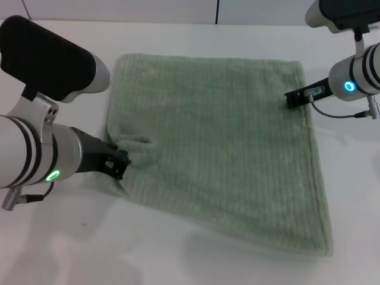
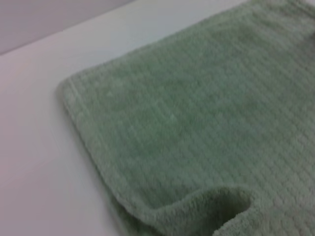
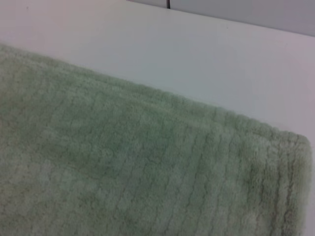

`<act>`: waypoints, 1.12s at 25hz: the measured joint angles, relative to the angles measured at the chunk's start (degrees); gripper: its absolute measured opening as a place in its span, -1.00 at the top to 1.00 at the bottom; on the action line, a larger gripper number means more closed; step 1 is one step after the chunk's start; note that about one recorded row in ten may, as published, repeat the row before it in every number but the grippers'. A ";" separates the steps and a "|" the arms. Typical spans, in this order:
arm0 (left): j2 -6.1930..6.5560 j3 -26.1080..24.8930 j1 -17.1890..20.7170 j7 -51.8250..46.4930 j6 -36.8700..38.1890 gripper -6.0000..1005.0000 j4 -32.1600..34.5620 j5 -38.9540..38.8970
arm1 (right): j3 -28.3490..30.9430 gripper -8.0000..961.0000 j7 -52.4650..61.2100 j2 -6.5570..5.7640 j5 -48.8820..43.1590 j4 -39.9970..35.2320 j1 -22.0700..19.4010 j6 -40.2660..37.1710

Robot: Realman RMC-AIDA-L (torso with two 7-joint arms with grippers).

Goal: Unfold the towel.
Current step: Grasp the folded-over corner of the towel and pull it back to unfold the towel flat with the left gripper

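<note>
The pale sage-green towel (image 1: 219,142) lies spread out in one layer on the white table (image 1: 178,255). My left gripper (image 1: 120,161) is at the towel's left edge, shut on the cloth, which bunches into a small raised pucker (image 1: 139,142) beside it. That pucker also shows in the left wrist view (image 2: 221,206), with the towel's far left corner (image 2: 74,93) lying flat. My right gripper (image 1: 295,98) sits low at the towel's right edge near the far right corner. The right wrist view shows that corner (image 3: 290,152) flat on the table.
The white table continues around the towel on all sides, with bare surface at the front (image 1: 89,249) and behind the towel (image 1: 178,35). A wall panel seam (image 1: 217,12) rises at the back.
</note>
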 joint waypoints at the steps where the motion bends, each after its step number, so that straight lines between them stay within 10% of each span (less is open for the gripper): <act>1: 0.01 -0.08 0.00 -0.23 -0.72 0.72 -0.12 0.01 | 0.00 0.99 0.00 0.00 0.00 0.00 0.00 0.01; 15: 0.10 -3.50 -0.06 -2.24 -5.41 0.48 1.27 0.09 | -0.09 0.99 -0.07 0.00 0.06 1.33 -0.09 1.29; 20: 0.09 -4.10 -0.02 -3.03 -6.72 -0.05 1.55 0.13 | -0.11 0.99 -0.06 0.00 0.06 1.37 -0.12 1.47; 28: 0.17 -5.92 0.07 -3.60 -9.12 -0.37 1.78 0.18 | -0.10 0.99 -0.06 0.00 0.16 1.41 -0.20 1.48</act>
